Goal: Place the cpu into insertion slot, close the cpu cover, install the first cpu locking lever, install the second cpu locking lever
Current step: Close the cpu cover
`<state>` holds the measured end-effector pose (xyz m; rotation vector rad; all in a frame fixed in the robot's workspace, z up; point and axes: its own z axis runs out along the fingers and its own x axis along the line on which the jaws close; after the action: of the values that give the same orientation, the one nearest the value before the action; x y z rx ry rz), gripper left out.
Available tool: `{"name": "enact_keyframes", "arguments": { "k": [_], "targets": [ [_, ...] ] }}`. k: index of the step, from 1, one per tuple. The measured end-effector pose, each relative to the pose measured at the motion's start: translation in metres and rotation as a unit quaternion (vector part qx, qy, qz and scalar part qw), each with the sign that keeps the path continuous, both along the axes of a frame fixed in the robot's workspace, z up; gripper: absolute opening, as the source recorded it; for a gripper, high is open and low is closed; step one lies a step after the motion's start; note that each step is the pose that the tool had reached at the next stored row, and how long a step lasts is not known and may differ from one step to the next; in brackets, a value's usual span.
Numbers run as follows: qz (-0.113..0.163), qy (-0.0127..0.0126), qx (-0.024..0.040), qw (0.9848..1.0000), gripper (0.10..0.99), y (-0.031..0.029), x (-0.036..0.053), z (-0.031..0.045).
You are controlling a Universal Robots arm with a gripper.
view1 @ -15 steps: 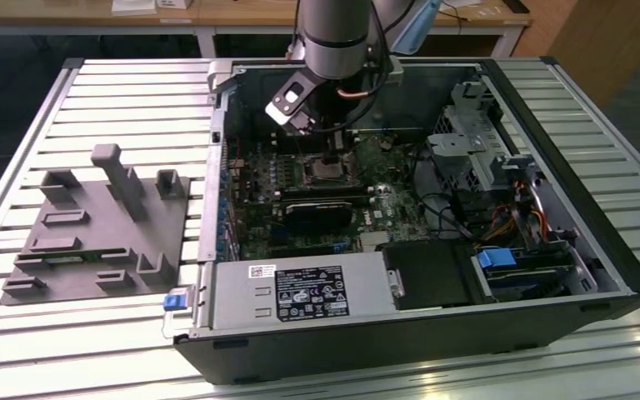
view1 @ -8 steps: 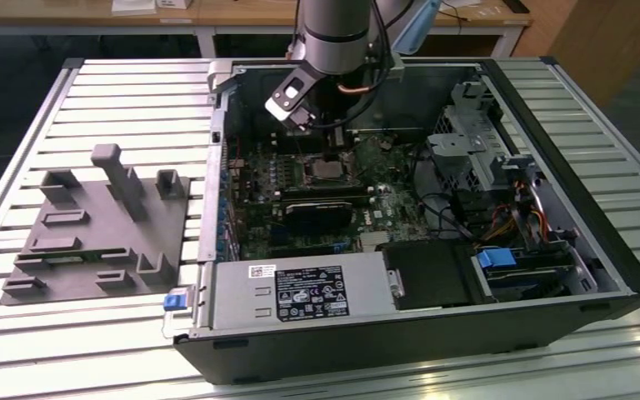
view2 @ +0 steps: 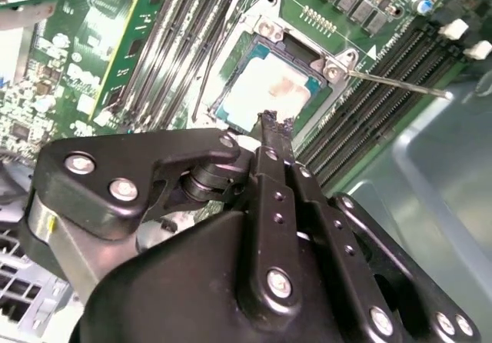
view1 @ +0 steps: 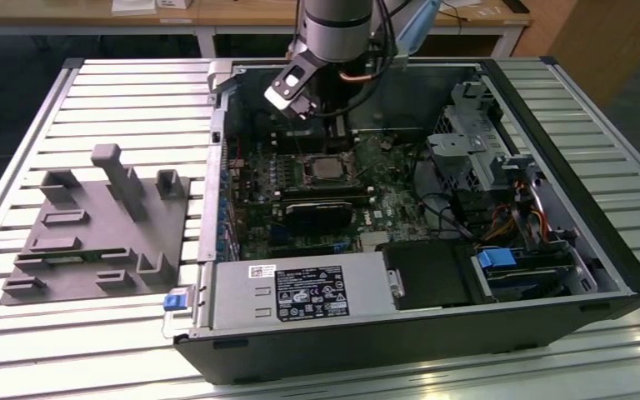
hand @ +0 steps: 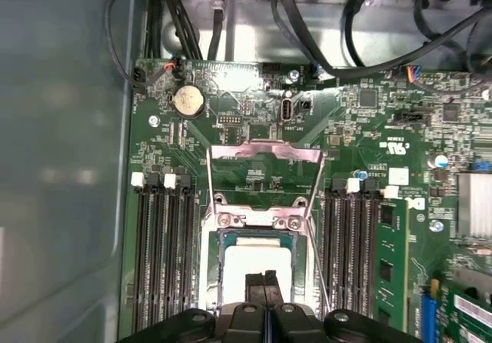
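Arm is reaching down into the open computer case (view1: 620,250), which is lying on the slatted table (view1: 109,92), a grey fixture (view1: 97,225) beside it at the exterior view's left. The gripper (view2: 269,121) is hanging right over one edge of the cpu (view2: 265,89). Its fingers are pressing flat together and gripping nothing. Whether the tips are touching the chip, cannot tell. The cpu is sitting square in the insertion slot (view2: 296,48), toward the far middle of the board, silver top up. The cpu cover (hand: 265,152) is standing swung back off the socket, away from the fingertips. A thin lever rod (view2: 400,87) is sticking out free over the memory slots. Judgement: placing looks done and cover-closing is the step in hand. Bringing the cover down would call for a push at its free edge, clear of the chip.
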<state>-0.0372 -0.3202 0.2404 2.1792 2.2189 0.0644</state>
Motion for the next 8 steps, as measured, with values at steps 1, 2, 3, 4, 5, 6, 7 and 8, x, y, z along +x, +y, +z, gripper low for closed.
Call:
{"name": "enact_keyframes", "arguments": {
  "k": [1, 2, 3, 4, 5, 6, 7, 8],
  "targets": [
    [0.000, 0.0000, -0.0002, 1.0000, 0.106, 0.0000, 0.0000, 0.0031],
    [0.000, 0.0000, -0.0003, 1.0000, 0.106, 0.0000, 0.0000, 0.0072],
    [0.000, 0.0000, -0.0003, 1.0000, 0.106, 0.0000, 0.0000, 0.0106],
    [0.000, 0.0000, -0.0003, 1.0000, 0.106, 0.0000, 0.0000, 0.0139],
    [0.000, 0.0000, -0.0003, 1.0000, 0.106, 0.0000, 0.0000, 0.0162],
    [0.000, 0.0000, -0.0003, 1.0000, 0.106, 0.0000, 0.0000, 0.0169],
    [0.000, 0.0000, -0.0002, 1.0000, 0.106, -0.0002, 0.0000, 0.0168],
    [0.000, 0.0000, -0.0002, 1.0000, 0.106, -0.0011, 0.0000, 0.0168]
  ]
}}
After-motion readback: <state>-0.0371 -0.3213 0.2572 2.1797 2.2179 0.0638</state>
